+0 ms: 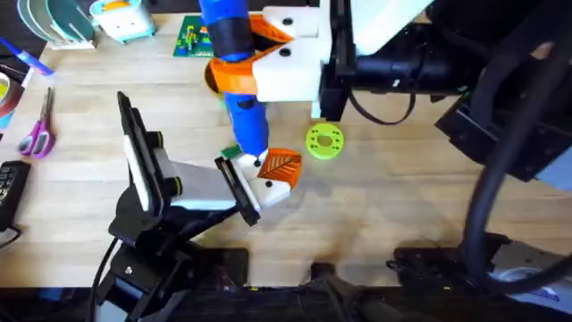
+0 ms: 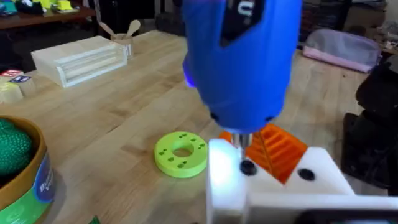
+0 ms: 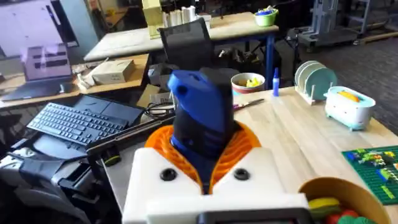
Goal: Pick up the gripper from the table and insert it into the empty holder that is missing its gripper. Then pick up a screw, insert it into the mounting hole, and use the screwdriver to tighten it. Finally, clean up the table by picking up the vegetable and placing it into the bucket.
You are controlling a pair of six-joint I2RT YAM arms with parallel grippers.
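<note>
My right gripper (image 1: 237,72) reaches in from the right and is shut on the blue screwdriver (image 1: 234,63), which points steeply down. In the right wrist view its orange pads (image 3: 245,146) wrap the blue body (image 3: 199,112). The bit (image 2: 241,140) rests on a black screw (image 2: 247,167) in the white holder (image 2: 280,190), with the orange gripper (image 2: 283,149) seated in it. The holder is part of my left gripper (image 1: 264,185), just above the table. A green vegetable sprig (image 1: 230,152) lies beside the bit. The yellow bucket (image 2: 28,183) stands close by, with round toy produce inside.
A lime-green disc (image 1: 323,141) with holes lies just right of the holder. Purple scissors (image 1: 36,134) and a black keypad (image 1: 9,188) sit at the left edge. A green brick plate (image 1: 189,38), a dish rack (image 1: 54,22) and a wooden box (image 2: 81,59) stand farther back.
</note>
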